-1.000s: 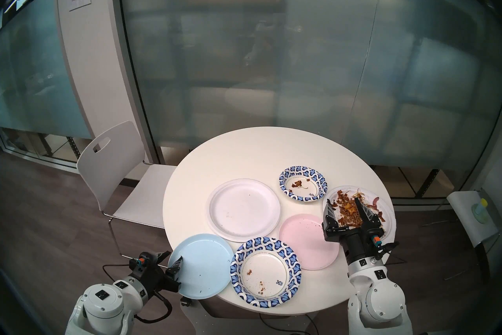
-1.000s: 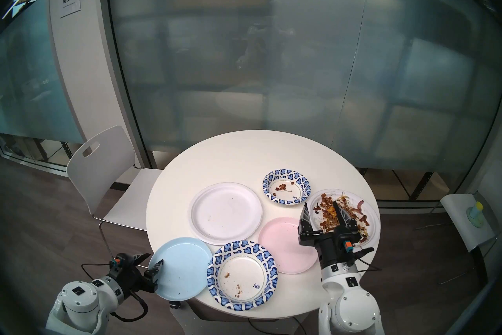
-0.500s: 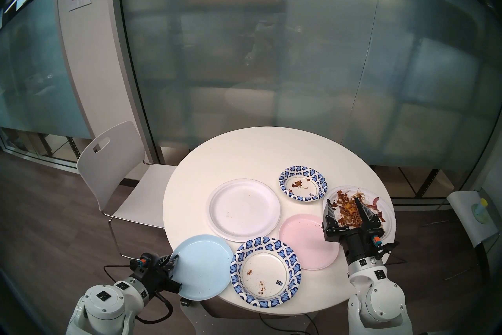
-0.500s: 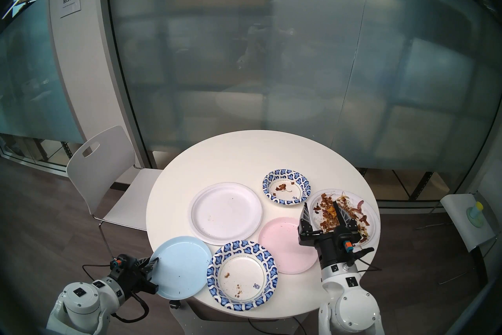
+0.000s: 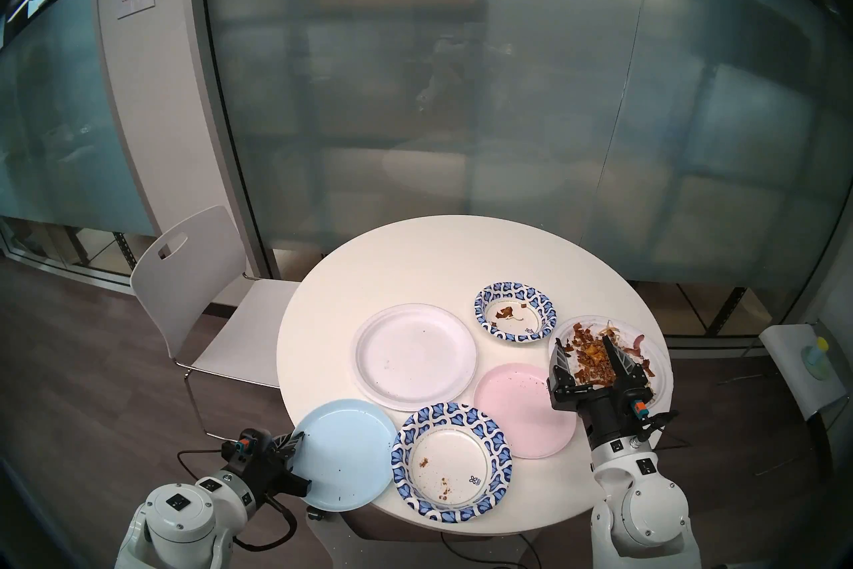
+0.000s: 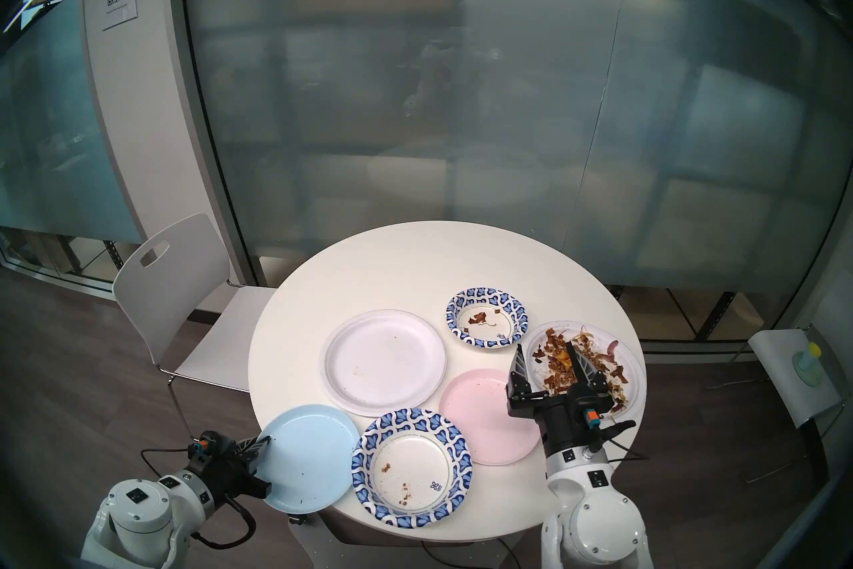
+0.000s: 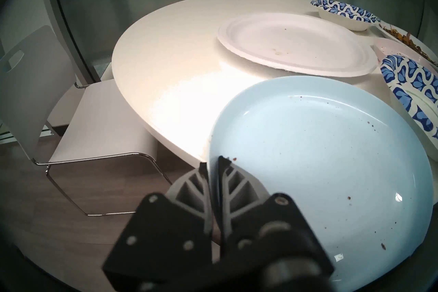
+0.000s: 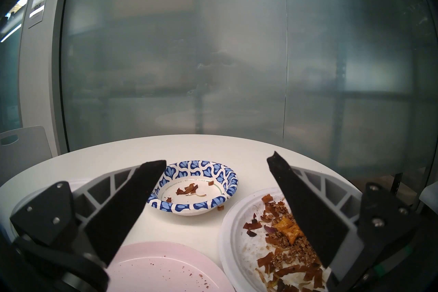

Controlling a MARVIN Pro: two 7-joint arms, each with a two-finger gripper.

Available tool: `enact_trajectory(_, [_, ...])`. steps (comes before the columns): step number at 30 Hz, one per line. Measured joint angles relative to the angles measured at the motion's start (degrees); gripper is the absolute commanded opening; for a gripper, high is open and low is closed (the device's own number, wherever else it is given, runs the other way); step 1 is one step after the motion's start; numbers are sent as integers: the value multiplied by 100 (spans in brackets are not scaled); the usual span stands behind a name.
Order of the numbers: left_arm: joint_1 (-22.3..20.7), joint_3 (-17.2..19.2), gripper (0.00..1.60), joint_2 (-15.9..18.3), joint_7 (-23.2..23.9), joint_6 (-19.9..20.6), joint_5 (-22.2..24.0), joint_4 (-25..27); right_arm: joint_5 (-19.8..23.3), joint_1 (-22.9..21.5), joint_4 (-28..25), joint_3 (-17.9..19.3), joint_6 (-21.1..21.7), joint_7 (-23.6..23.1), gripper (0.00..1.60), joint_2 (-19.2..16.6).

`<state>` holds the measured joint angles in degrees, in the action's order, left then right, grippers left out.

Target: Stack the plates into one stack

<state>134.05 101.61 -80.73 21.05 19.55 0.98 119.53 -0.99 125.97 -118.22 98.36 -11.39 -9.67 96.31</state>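
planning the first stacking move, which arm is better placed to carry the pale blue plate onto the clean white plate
Left. The left gripper is shut on the pale blue plate at its overhanging rim, next to the clean white plate. The right gripper hangs open over the food-covered white plate, holding nothing.

Both head views look steeply down from above the near edge of the round white worktop (image 5: 415, 258), nearly matching. The left wrist view sits low and close by that worktop's near-left edge (image 7: 147, 118), facing across it. The right wrist view looks level across its right side (image 8: 213, 147); all four share it.
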Motion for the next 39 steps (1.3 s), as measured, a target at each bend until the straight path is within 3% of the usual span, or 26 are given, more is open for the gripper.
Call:
enact_trajectory(14, [-249, 328, 0, -130, -56, 427, 380, 53, 0, 0, 0, 0, 0, 0, 160, 0])
enact_trajectory(39, [-482, 1151, 0, -383, 396, 1308, 1398, -145, 0, 0, 0, 0, 0, 0, 160, 0])
